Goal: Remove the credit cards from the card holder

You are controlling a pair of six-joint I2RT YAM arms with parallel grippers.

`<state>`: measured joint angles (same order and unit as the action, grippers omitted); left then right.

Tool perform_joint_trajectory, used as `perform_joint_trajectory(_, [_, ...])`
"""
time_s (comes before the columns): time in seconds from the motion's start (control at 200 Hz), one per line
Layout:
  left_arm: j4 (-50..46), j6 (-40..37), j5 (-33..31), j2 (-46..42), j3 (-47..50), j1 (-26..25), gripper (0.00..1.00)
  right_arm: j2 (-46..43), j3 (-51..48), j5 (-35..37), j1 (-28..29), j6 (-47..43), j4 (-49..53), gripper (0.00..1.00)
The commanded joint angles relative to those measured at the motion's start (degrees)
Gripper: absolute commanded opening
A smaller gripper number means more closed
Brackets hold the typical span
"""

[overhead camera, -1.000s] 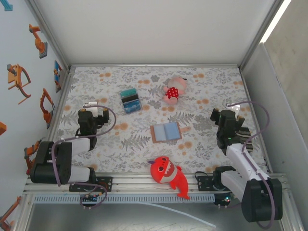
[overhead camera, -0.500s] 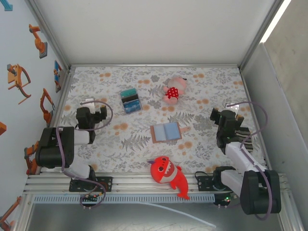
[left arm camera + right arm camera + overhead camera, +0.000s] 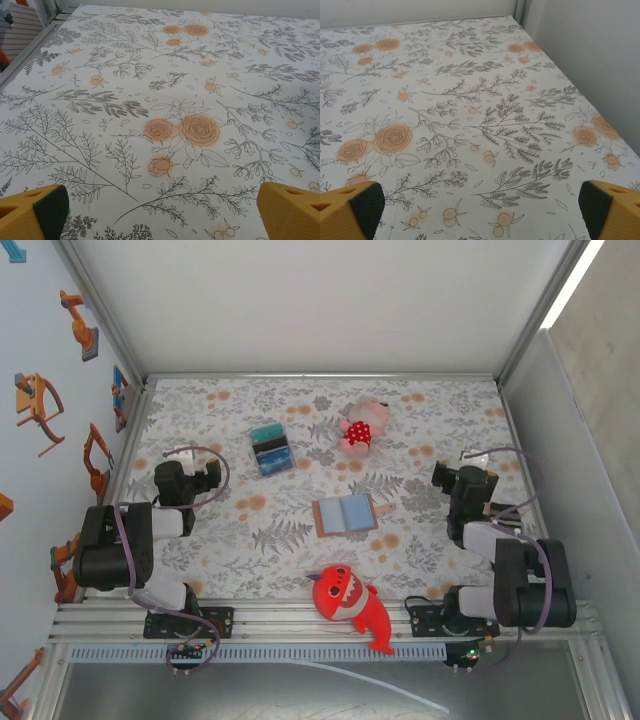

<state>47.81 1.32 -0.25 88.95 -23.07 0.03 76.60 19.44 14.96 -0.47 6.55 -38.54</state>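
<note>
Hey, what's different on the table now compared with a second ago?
Both arms pulled their elbows in, away from the near edge. The left gripper and right gripper drifted slightly left, staying open and empty. Nothing was grabbed or released. The open wallet, striped block, pink plush and red shark plush stayed put.

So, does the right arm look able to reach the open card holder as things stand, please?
Probably yes: the card holder lies open mid-table, to the left of the open right hand, with only bare floral cloth between them.
</note>
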Motion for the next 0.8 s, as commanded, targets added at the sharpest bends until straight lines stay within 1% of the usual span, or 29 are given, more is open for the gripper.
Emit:
perform_joint_trajectory(0.0, [-0.71, 0.79, 0.81, -0.66, -0.61, -0.12, 0.97, 3.65, 0.73, -3.87, -1.00, -0.49, -8.02, 1.00])
perform_joint_trajectory(0.195, [-0.84, 0.76, 0.74, -0.71, -0.66, -0.12, 0.97, 12.33, 0.25, -9.27, -1.63, -1.54, -16.98, 0.99])
perform_joint_trajectory(0.336, [-0.85, 0.78, 0.61, -0.72, -0.66, -0.20, 0.97, 12.00, 1.53, -16.88, -1.96, -3.84, -14.07, 0.99])
perform_joint_trajectory(0.436, [-0.87, 0.76, 0.69, -0.70, -0.66, -0.15, 0.97, 12.24, 1.81, -21.69, -3.70, -3.35, -13.99, 0.99])
perform_joint_trajectory(0.796, [-0.84, 0.71, 0.52, -0.67, -0.66, -0.21, 0.97, 12.15, 1.83, -21.90, -3.98, -3.26, -13.88, 0.99])
